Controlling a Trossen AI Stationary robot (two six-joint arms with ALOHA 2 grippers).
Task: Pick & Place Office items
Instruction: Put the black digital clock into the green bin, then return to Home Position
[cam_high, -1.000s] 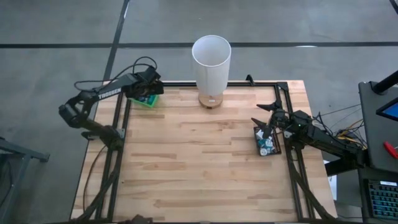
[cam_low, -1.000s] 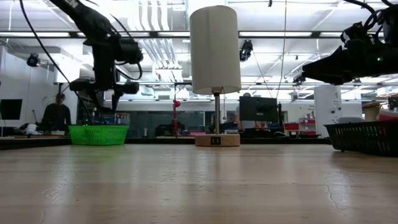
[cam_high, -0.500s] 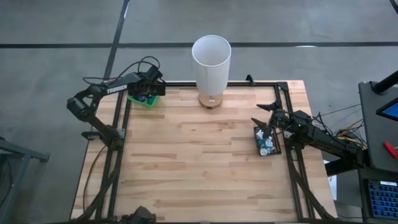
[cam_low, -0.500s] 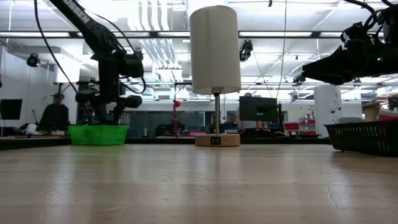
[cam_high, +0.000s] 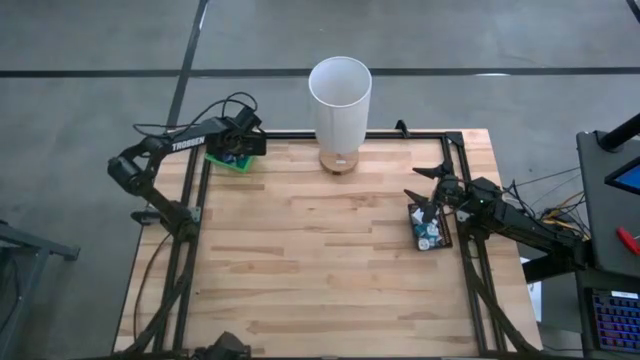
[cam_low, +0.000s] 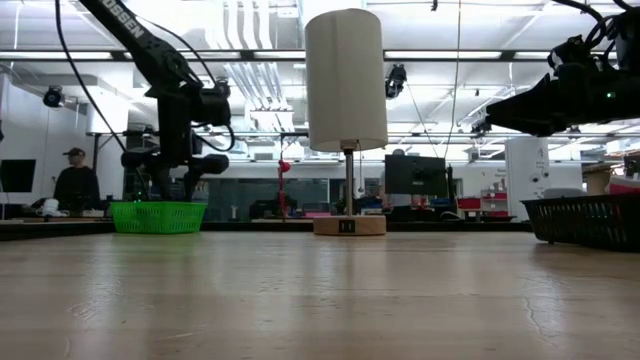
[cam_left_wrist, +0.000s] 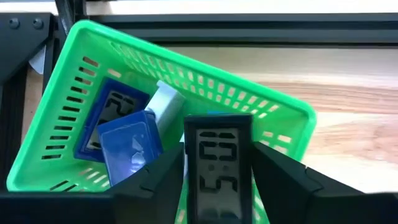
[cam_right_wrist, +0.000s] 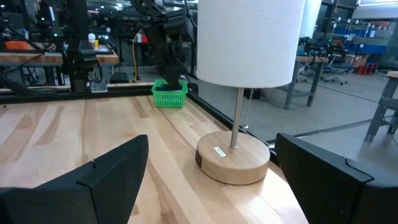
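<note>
My left gripper (cam_high: 240, 150) hangs over the green basket (cam_left_wrist: 273, 106) at the table's far left corner, shut on a small black clock (cam_left_wrist: 217, 155) with a grey digit screen. In the basket lie a blue clock (cam_left_wrist: 109, 118), a blue piece (cam_left_wrist: 130, 149) and a white block (cam_left_wrist: 166, 106). My right gripper (cam_high: 425, 195) waits open and level at the table's right edge, above the black tray (cam_high: 446, 240), which holds several small blue, teal and white office items (cam_high: 428, 230). My left gripper pinches the black clock by its two long sides (cam_left_wrist: 188, 168) between its two fingers. The fingers (cam_left_wrist: 161, 174) come from above, slanting down, and lie along the clock. The clock stands upright over the basket's inside; its lower end is hidden by the gripper.
A tall white lamp (cam_high: 340, 95) on a round wooden base (cam_right_wrist: 233, 158) stands at the far edge's middle. A black frame rail (cam_high: 300, 134) runs along the far edge behind the basket. The wooden table top (cam_high: 320, 250) between both arms is bare. A person (cam_low: 75, 185) stands far behind.
My left gripper has come down over the green basket with the black clock, turning a little about its own line, and is still moving slowly. The right arm has stayed put.
</note>
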